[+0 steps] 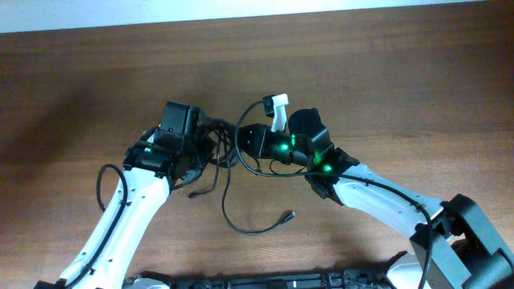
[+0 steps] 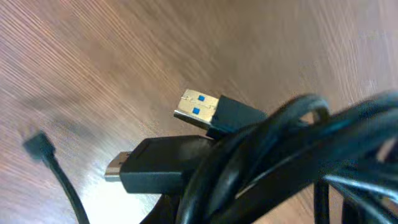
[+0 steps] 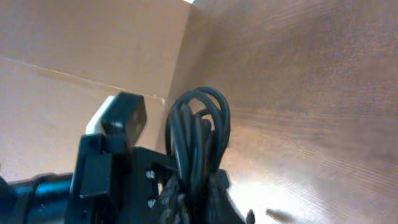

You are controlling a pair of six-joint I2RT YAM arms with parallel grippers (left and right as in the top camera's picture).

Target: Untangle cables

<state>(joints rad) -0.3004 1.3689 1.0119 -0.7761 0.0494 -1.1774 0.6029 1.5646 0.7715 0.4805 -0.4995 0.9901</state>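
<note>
**Overhead view.** The surface is one brown wood-grain table (image 1: 385, 72) with a pale strip (image 1: 241, 8) along its far edge. There are two arms, white with black ends. The left arm (image 1: 120, 217) enters from the near left and the right arm (image 1: 377, 193) from the near right. The left gripper (image 1: 183, 128) and right gripper (image 1: 257, 139) sit close together at mid-table. The cables (image 1: 218, 144) form one dark knot between them, against both. Two loose tails run toward the near edge: a short one ending in a plug (image 1: 193, 193) and a long curved one ending in another plug (image 1: 289, 215). The cords inside the knot cannot be counted. Whether either gripper is spread or pinching cannot be told from here.

**Left wrist view.** The wood grain fills the background. The cables (image 2: 292, 155) crowd the right and near part, close to the lens and blurred. Three plugs are counted:
- a metal plug with a blue insert (image 2: 199, 109);
- a broad flat black plug (image 2: 155, 167) just beneath it;
- a small plug (image 2: 37, 144) lying apart on the table at the left, on a thin cord.

No fingers show, so the left gripper's grip cannot be told.

**Right wrist view.** The table (image 3: 311, 93) appears at a slant on the right, and a plain tan panel (image 3: 81, 56) stands on the left. One bunch of cable loops (image 3: 196, 137) stands upright at centre. It is right against black gripper parts (image 3: 118, 171) topped by one white piece (image 3: 99, 118). The point of contact is hidden, so the grip cannot be told.
</note>
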